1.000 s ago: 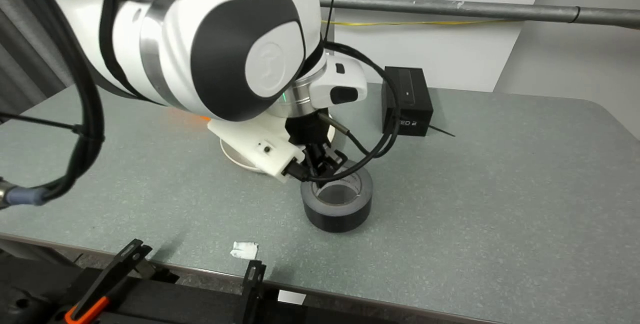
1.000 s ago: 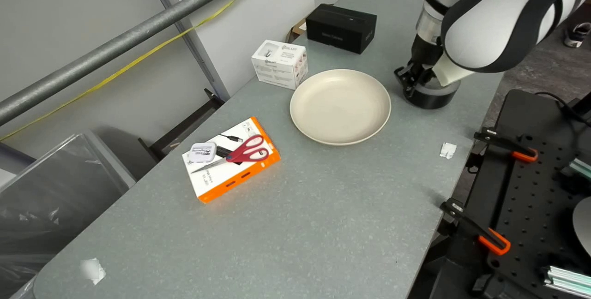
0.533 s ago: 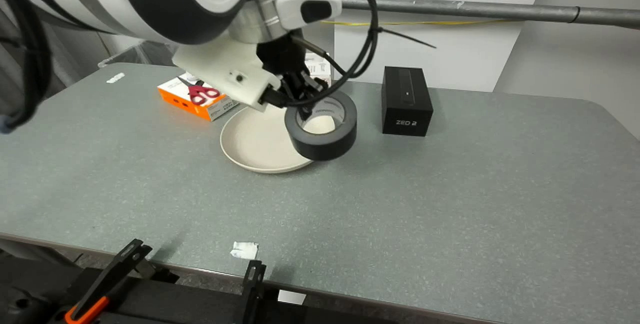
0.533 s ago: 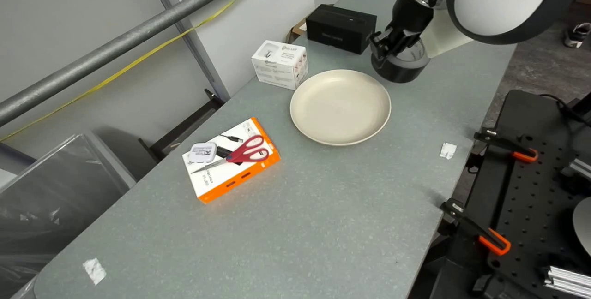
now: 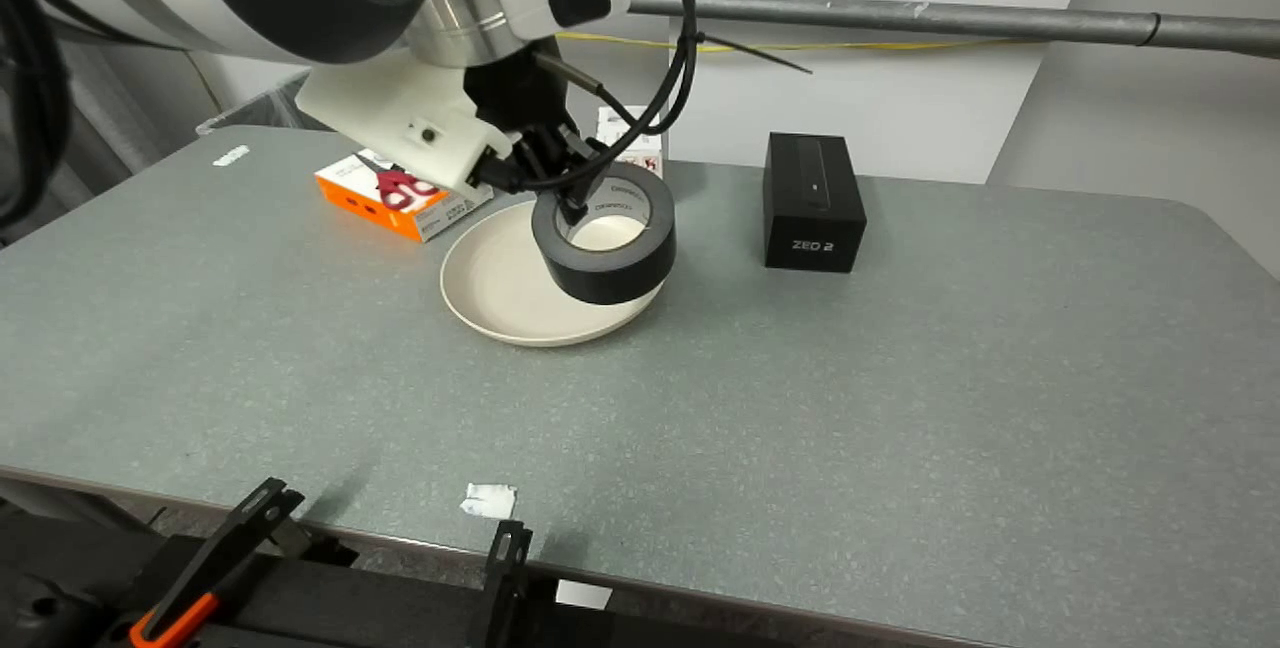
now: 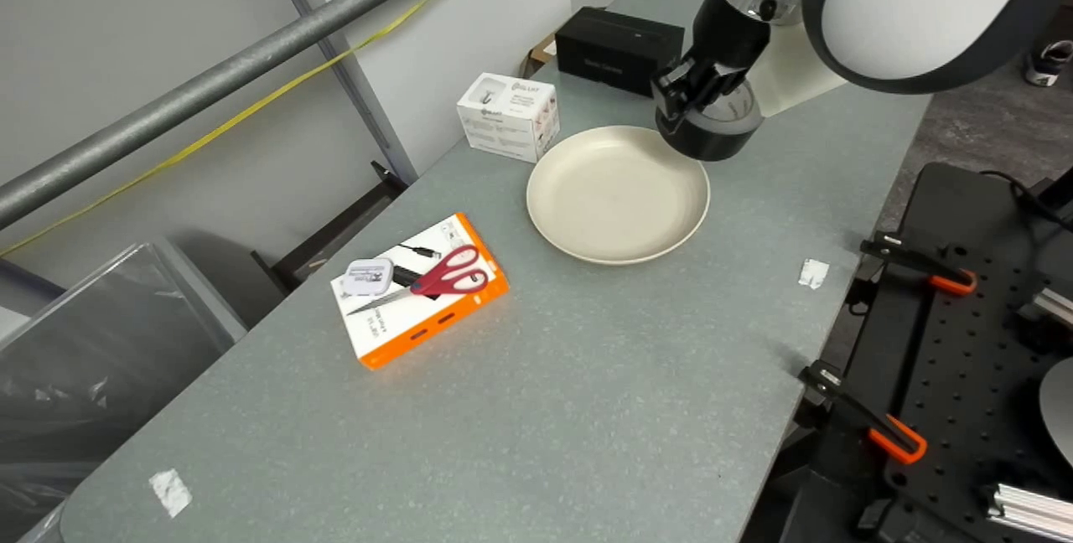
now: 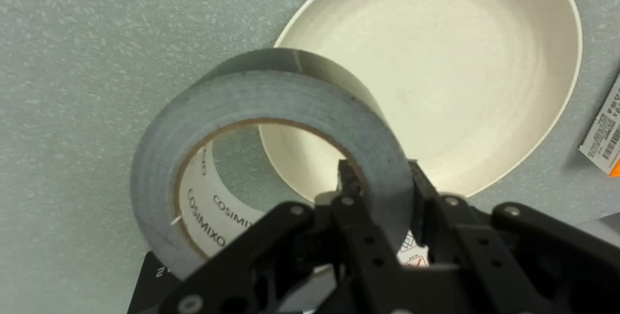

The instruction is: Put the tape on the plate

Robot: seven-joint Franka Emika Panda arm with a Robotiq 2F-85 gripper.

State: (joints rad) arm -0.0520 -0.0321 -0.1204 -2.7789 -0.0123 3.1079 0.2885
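Nearer to the plate [image 6: 616,199] the tape [image 5: 615,280] is now carried, apparently over its edge, one side pinched by the hand [image 7: 385,183]; lifting is done, lowering and release are left.

In an exterior view, the black gripper [image 5: 566,198] holds a thick ring-shaped roll of dark grey tape [image 5: 610,280] by the left part of its wall, one finger [image 5: 573,209] reaching into the hollow. The roll tilts slightly and overlaps the right part of a round, shallow cream plate [image 5: 500,283] on a grey speckled tabletop [image 5: 850,428]. Behind the plate to the left lies a flat orange-and-white box [image 5: 390,218] bearing partly hidden red-handled scissors [image 5: 392,179]. A white printed box [image 5: 648,158] shows behind the roll. On the right, apart from the plate, stands a black rectangular box [image 5: 812,203] marked "ZED 2". A small white scrap [image 5: 490,501] lies near the front edge.
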